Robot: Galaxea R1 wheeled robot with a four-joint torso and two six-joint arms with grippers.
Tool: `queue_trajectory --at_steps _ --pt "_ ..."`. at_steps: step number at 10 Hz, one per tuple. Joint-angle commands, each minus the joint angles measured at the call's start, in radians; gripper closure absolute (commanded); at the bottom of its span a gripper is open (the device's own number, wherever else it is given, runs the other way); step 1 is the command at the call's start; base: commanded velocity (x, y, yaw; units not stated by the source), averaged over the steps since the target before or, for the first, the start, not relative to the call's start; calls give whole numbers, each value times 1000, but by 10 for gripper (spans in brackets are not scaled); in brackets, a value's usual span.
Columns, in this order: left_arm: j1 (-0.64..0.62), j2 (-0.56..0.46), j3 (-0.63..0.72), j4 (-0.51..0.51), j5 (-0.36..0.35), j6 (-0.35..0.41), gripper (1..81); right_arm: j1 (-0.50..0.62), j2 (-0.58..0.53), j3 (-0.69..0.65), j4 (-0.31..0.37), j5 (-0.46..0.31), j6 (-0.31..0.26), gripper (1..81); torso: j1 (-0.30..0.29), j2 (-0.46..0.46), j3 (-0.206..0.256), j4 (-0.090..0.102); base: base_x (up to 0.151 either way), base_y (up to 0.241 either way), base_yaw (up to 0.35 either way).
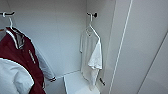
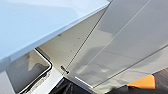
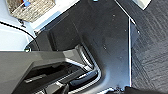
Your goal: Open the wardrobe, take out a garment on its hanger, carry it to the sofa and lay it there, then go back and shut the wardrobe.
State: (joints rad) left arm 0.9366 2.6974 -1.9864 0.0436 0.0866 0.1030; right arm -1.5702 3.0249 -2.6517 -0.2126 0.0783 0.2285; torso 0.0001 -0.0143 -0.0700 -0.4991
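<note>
The wardrobe (image 1: 60,37) stands open, its white inside facing the head camera, with the open right door (image 1: 140,50) swung out at the picture's right. The white T-shirt (image 1: 91,55) hangs on its thin white hanger (image 1: 90,27) from a dark hook (image 1: 93,15) at the back right corner of the inside, close beside the right side wall; its hem ends just above a low white shelf (image 1: 75,83) at the bottom. At the left a maroon jacket (image 1: 22,65) with white sleeves hangs from another hook (image 1: 6,13), well apart from the T-shirt. The left wrist view looks along white wardrobe panels (image 2: 120,45) and a small metal hinge (image 2: 65,70). The right wrist view takes in dark carpet (image 3: 150,50) and a woven basket (image 3: 30,8) on a white surface. I cannot tell whether either hand is apart or together, since no fingers can be made out.
</note>
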Motion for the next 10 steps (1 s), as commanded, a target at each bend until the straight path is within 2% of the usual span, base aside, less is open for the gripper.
queue_trajectory --at_steps 1,4,6,8,10 --pt "-195 -33 100 -65 56 -16 10 41 4 0 4 -52 2 10 0 0 0 0 0 0 0" --pt "-308 -51 184 -74 102 -68 10 41 5 0 4 -52 3 10 0 0 0 0 0 0 0" --pt "-411 -28 172 -74 127 -128 10 41 5 0 5 -52 3 10 0 0 0 0 0 0 0" --pt "-546 12 136 -74 179 -206 10 41 5 1 8 -52 3 10 1 0 0 0 0 0 0" --pt "-679 24 126 -74 200 -314 10 41 5 0 7 -52 3 10 1 0 -1 0 0 0 0"
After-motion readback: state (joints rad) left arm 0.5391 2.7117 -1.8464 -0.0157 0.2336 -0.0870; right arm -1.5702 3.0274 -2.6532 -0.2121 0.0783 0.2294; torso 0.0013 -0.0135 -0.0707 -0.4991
